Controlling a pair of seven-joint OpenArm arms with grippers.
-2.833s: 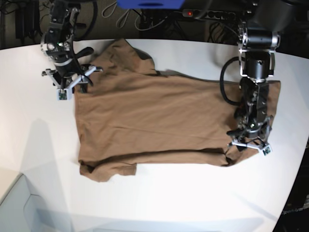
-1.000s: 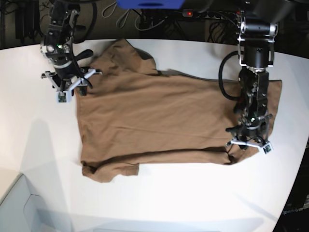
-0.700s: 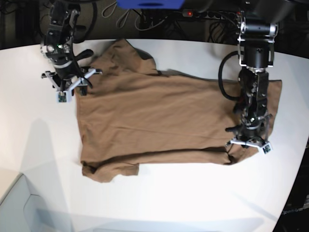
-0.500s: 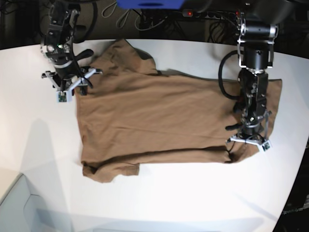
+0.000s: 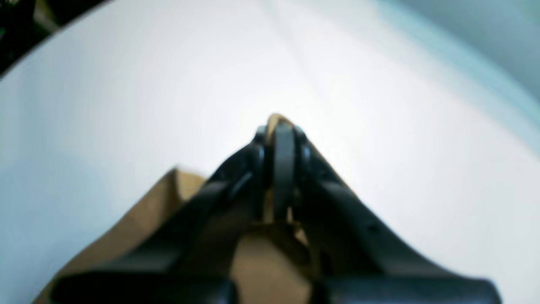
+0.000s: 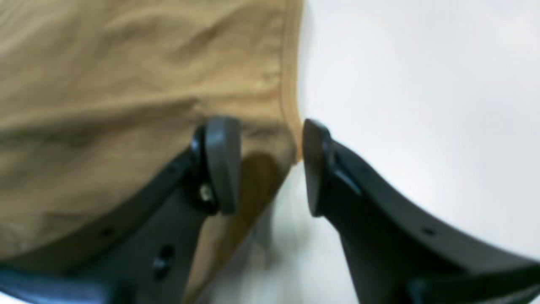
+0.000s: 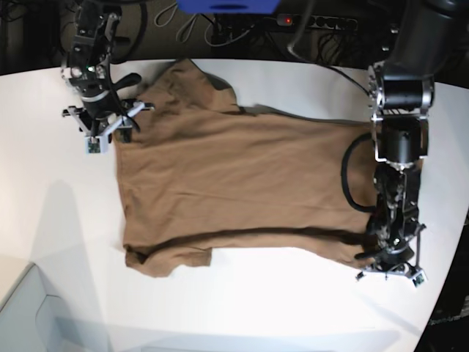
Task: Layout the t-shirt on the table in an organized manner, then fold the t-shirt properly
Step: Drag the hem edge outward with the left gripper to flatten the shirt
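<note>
left gripper pinches the shirt corner, right gripper waits spread at the hem

the t-shirt (image 7: 234,191) lies spread on the table (image 7: 242,308), near the middle of the base view, long side running from 9 to 3 o'clock. one sleeve points to about 11 o'clock and another folded part sits at about 7 o'clock.

the left gripper (image 7: 388,273) is at about 4 o'clock in the base view, at the near right corner of the cloth. in the left wrist view its fingers (image 5: 283,169) are pressed together, and a thin edge of tan cloth shows between them and above their tips, so it is pinching the t-shirt. white table is all around this corner.

the right gripper (image 7: 102,125) is at about 10 o'clock in the base view, at the far left corner of the cloth. in the right wrist view its fingers (image 6: 219,164) stand apart. one finger is over the cloth, the other is over the bare table, and the stitched hem runs between them. i cannot tell if they touch the cloth.
</note>
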